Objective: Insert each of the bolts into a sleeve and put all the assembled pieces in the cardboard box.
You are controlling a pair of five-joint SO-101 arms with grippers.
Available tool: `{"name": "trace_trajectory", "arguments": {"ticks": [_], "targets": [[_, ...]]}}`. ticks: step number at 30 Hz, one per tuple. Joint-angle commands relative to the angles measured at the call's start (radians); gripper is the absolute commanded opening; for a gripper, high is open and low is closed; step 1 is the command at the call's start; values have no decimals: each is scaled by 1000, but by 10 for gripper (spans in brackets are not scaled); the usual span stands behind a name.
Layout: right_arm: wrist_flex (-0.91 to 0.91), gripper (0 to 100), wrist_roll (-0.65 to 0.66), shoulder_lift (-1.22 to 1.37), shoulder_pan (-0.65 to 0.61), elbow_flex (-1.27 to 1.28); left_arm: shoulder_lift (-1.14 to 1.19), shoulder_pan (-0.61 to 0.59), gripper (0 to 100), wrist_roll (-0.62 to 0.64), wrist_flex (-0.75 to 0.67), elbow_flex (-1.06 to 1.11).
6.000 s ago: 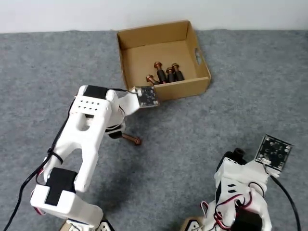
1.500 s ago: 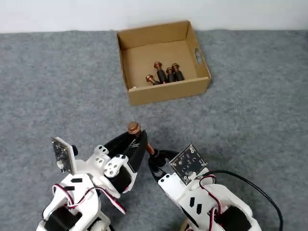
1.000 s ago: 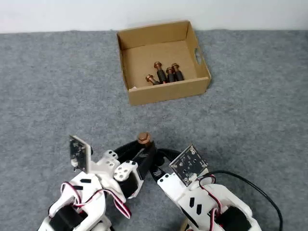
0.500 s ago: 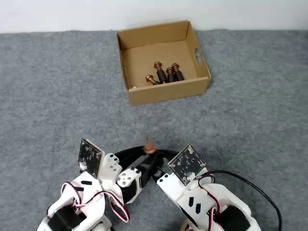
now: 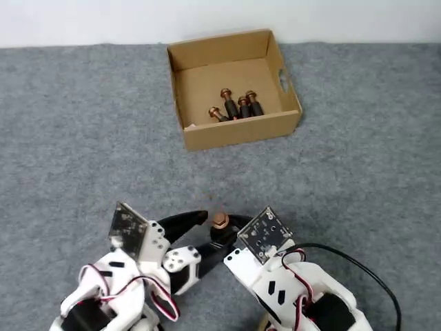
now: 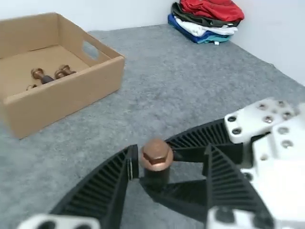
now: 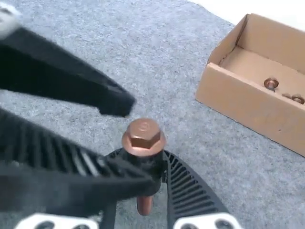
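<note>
A copper-headed bolt (image 5: 220,221) stands upright in a black sleeve (image 6: 155,174) low over the grey carpet, at the front between the two arms. My right gripper (image 5: 224,239) is shut on the sleeve (image 7: 141,165), and the bolt's shank tip pokes out underneath. My left gripper (image 5: 211,232) is open, one finger on each side of the bolt head (image 6: 156,154) and neither pressing on it. The cardboard box (image 5: 238,132) sits at the back with several assembled pieces (image 5: 236,105) lying inside.
Grey carpet covers the table, with open floor between the arms and the box. A pile of folded clothes (image 6: 206,18) lies far off by the white wall. The box has a hand slot (image 5: 283,81) in its right wall.
The left gripper carried the bolt from near the box to the right gripper, lowered it into the held sleeve and opened its fingers. The right arm came sideways toward the middle holding the sleeve.
</note>
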Motion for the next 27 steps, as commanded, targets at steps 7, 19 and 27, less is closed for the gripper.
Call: {"name": "trace_trajectory", "arguments": {"ticks": [7,19,27], "targets": [[-27,8,-94,-7,44,-20,-8,-322,154,-153,2,-88],[-16,8,-405,185,361,-230,-8,-578,4,-164,9,188],[-28,8,-422,628,412,-560,-8,-582,5,-239,9,400]]}}
